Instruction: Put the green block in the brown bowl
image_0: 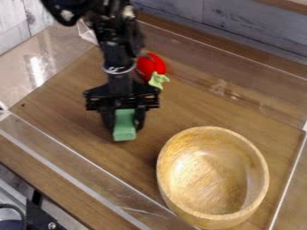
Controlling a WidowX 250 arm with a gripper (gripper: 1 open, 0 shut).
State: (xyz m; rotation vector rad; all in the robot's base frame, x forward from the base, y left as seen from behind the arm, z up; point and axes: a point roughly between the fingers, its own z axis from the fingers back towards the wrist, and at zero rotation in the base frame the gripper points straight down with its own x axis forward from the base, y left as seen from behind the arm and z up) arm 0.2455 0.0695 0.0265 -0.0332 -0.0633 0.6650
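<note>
The gripper [117,110] has its fingers clamped on the block [124,130], which sits up and to the left of the bowl [214,178] in the camera view, well apart from it. The step in hand looks like the carry. The arm does best to keep that grip firm, raise the block above the bowl's rim, cross to the bowl's middle, lower, then let go gently.
</note>
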